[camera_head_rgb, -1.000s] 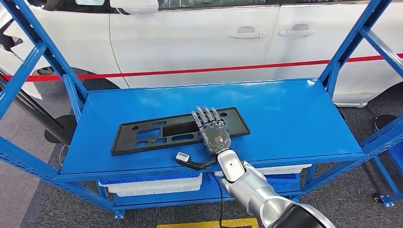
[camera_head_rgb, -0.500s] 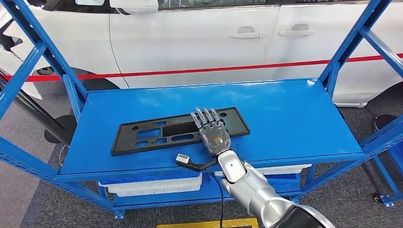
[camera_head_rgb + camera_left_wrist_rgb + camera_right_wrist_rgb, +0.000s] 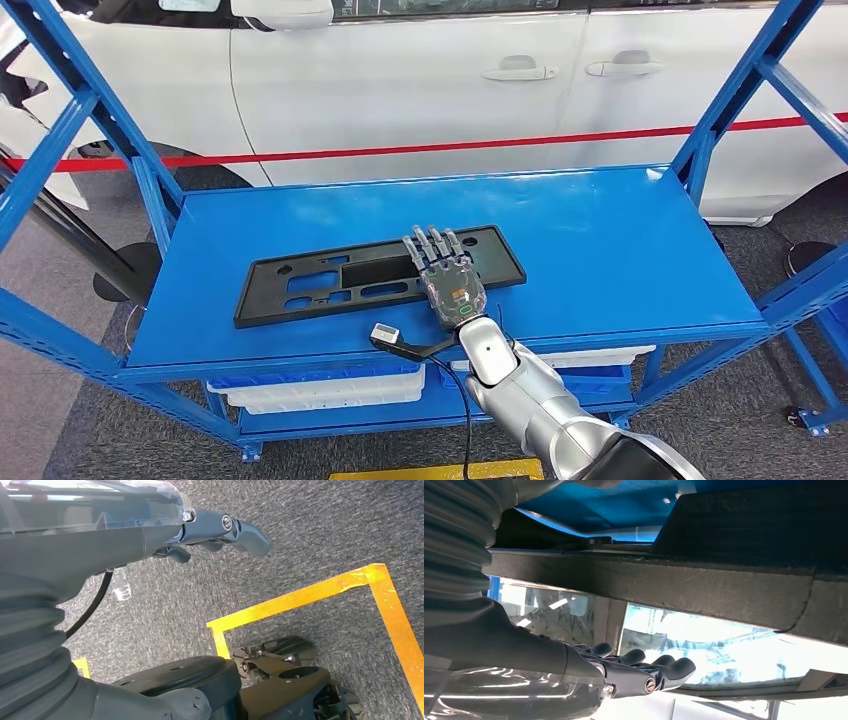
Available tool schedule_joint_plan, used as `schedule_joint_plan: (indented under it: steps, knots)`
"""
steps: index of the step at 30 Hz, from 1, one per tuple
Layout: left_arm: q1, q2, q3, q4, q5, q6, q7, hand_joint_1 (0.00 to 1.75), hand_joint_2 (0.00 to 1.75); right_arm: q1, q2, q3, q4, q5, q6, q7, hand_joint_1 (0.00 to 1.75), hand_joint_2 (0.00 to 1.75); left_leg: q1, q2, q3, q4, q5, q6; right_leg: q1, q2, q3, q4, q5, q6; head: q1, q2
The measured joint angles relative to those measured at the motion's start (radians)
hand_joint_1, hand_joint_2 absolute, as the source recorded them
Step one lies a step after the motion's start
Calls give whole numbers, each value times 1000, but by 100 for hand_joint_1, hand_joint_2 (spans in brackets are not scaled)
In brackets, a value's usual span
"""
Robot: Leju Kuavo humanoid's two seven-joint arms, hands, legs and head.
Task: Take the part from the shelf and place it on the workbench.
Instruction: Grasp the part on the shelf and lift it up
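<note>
Head view: flat black slotted part (image 3: 375, 274)

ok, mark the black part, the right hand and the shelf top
black part (image 3: 300, 285): head view, left half of the frame.
right hand (image 3: 447, 275): head view, back of the palm.
shelf top (image 3: 610, 250): head view, bare blue surface.

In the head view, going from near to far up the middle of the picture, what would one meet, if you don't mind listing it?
Silver right arm → right hand, above the black part's right end → black part → bare blue shelf → white car.
</note>
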Motion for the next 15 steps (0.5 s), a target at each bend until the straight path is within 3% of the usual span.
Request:
schedule_joint_plan:
  steps: [1,5,6,10,15]
  knots:
    - [0,0,1,0,0,-1,-1,0,175,0,0,0,0,0,0,1,0,175,0,0,0,0,0,0,0,0,0,0,0,0,0,0]
    - [1,0,2,0,-1,-3,-5,0,0,1,0,0,0,0,0,5,0,175,0,0,0,0,0,0,0,0,0,0,0,0,0,0]
    - [2,0,2,0,-1,-2,-5,0,0,1,-1,0,-1,0,0,5,0,175,0,0,0,0,0,0,0,0,0,0,0,0,0,0]
    - [2,0,3,0,-4,2,-5,0,0,3,-3,0,-2,0,0,6,175,175,0,0,0,0,0,0,0,0,0,0,0,0,0,0]
    - [2,0,7,0,-10,4,-5,0,0,11,-6,0,1,-5,10,-26,175,175,0,0,0,0,0,0,0,0,0,0,0,0,0,0]
